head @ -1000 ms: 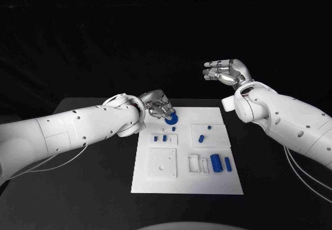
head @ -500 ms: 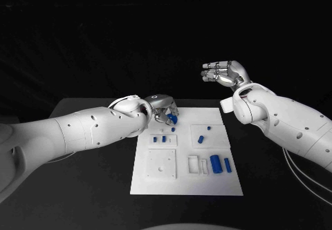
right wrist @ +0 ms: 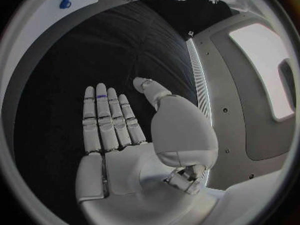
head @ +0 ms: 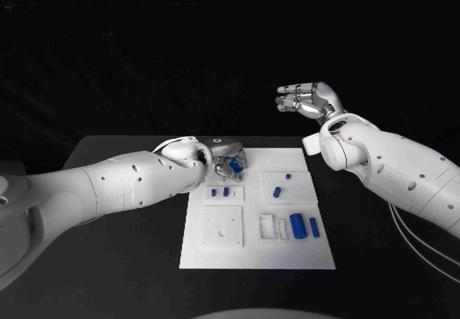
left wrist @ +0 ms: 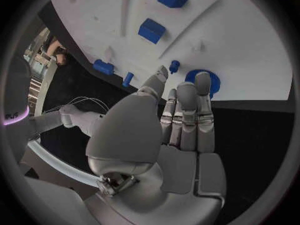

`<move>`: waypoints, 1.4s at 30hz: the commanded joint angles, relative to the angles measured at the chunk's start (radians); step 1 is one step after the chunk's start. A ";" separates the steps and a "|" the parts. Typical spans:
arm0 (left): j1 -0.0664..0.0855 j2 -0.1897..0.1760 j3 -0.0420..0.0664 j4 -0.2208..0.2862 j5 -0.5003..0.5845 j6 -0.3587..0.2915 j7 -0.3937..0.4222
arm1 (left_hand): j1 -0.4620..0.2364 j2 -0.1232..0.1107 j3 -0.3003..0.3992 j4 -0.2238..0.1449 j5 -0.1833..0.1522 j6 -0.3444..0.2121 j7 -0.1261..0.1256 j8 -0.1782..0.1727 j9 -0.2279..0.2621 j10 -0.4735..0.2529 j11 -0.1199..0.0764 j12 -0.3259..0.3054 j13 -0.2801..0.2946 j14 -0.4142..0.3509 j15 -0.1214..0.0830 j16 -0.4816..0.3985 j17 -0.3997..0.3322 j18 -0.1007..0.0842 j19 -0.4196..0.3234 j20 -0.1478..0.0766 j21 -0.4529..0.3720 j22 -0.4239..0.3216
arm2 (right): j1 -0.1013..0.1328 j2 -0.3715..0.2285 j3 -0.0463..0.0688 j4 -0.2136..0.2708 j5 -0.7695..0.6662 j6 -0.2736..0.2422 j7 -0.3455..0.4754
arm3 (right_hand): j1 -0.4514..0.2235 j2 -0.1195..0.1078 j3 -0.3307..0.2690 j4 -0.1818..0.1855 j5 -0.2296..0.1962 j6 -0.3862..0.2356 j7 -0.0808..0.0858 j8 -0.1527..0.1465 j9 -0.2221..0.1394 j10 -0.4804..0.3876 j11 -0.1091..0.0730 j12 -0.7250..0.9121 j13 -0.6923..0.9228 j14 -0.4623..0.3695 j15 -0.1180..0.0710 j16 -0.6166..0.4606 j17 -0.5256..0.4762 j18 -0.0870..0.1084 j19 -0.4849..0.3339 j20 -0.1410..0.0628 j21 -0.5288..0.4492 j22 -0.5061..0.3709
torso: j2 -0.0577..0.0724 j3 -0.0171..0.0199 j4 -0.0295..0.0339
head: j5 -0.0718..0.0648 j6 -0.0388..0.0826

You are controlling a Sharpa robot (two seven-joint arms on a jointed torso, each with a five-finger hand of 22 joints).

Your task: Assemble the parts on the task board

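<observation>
Left wrist view puts my left hand point(left wrist: 178, 122) right over the blue ring point(left wrist: 201, 80) at the task board's point(head: 288, 252) far edge, fingertips touching it, whether gripped I cannot tell; my right hand point(head: 305, 100), empty and loosely spread, hangs well apart.

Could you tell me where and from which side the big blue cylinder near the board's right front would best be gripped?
The big blue cylinder lies flat on the task board, its long axis running front to back. I would probably come from above and pinch across its middle, fingers on its two curved long sides; the slimmer blue piece beside it leaves little room.
</observation>
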 commanded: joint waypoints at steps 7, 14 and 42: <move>-0.002 0.008 0.000 -0.010 -0.015 0.060 0.016 | -0.005 0.036 0.025 -0.014 0.024 0.032 0.006 -0.003 -0.001 0.042 -0.007 -0.006 -0.002 0.014 -0.004 0.009 0.005 0.018 0.006 -0.002 0.019 0.021 | 0.000 0.001 0.000 0.004 -0.003 0.019 0.010 | -0.003 0.005 0.003 -0.004 0.006 -0.008 0.001 -0.006 -0.002 -0.008 0.001 -0.005 -0.001 -0.007 -0.002 -0.004 -0.001 -0.001 -0.007 0.001 0.000 -0.001 | -0.001 0.0000 0.0006 | -0.003 -0.002; -0.005 0.011 0.000 -0.019 -0.015 0.065 0.009 | -0.030 0.039 0.093 -0.044 0.034 0.052 0.009 -0.004 -0.001 0.065 -0.009 -0.006 -0.002 0.016 -0.003 0.011 0.008 0.021 0.000 -0.002 0.042 0.021 | 0.000 0.001 0.000 0.005 -0.003 0.020 0.010 | -0.003 0.005 0.003 -0.004 0.006 -0.008 0.001 -0.006 -0.002 -0.008 0.001 -0.005 -0.001 -0.007 -0.002 -0.004 -0.001 -0.001 -0.007 0.001 0.000 -0.001 | -0.002 0.0011 0.0010 | -0.004 -0.003; -0.030 0.027 0.000 -0.045 -0.014 0.077 0.016 | -0.060 0.048 0.183 -0.065 0.037 0.081 0.007 -0.004 -0.001 0.119 -0.019 -0.006 -0.002 0.018 -0.007 0.008 0.008 0.020 -0.013 -0.008 0.078 0.020 | 0.000 0.001 0.000 0.006 -0.004 0.022 0.010 | -0.003 0.005 0.003 -0.004 0.006 -0.008 0.001 -0.006 -0.002 -0.008 0.001 -0.005 -0.001 -0.007 -0.002 -0.004 -0.001 -0.001 -0.007 0.001 0.000 -0.001 | -0.001 0.0011 0.0017 | -0.011 -0.005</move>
